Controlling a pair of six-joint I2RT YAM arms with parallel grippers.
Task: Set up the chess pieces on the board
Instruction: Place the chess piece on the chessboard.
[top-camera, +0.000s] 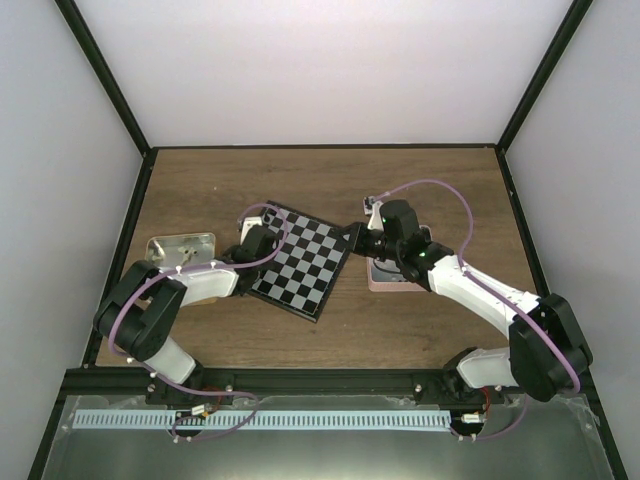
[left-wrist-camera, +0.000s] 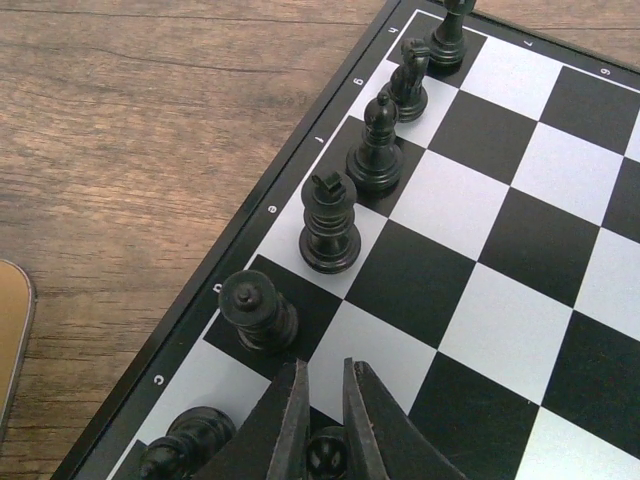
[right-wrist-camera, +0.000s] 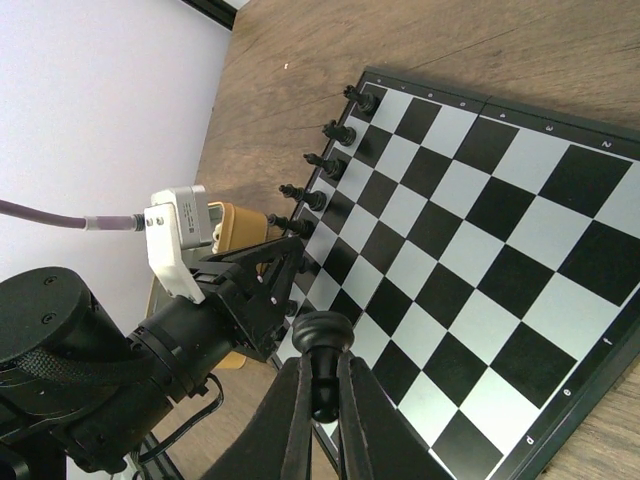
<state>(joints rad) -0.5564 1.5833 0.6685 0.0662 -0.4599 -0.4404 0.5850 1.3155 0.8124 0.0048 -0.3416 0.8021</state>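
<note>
Black chess pieces (right-wrist-camera: 318, 332), unseen overhead, sit clamped in left claw (left-wrist-camera: 324, 368) and right claw (right-wrist-camera: 320, 358).

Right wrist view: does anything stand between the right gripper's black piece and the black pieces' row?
Yes: the black left gripper hangs over the near end of the black chess pieces' row. The checked board's squares between are bare.

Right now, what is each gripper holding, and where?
Left gripper: round-headed black piece, pinched at its head. Right gripper: second black piece, by its stem.
</note>
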